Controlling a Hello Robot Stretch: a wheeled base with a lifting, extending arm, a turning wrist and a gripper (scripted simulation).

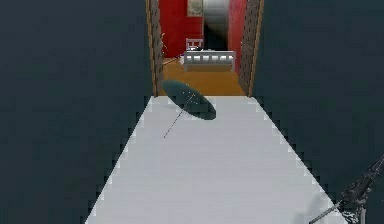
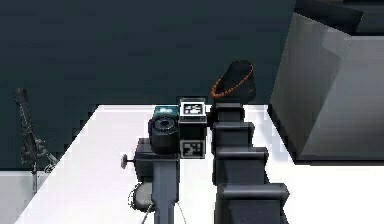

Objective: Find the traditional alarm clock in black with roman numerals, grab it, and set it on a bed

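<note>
Arm side view: gripper [image 2: 162,140] is sitting left of the marker squares [image 2: 193,148], its far end hard to make out.
Jaws: cannot tell their state, nor any load.
Clock: uncertain; a dark red-banded lump [image 2: 235,80] is lying near the arm's [image 2: 236,165] far end.
Writing: none is reading clearly.

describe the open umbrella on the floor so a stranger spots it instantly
Start at the wood-framed doorway to the red-walled room at the end of the pale floor. Just before its threshold lies the umbrella, open. Its dark teal canopy and thin slanting shaft set it apart from the spindly metal object bottom right.
</note>
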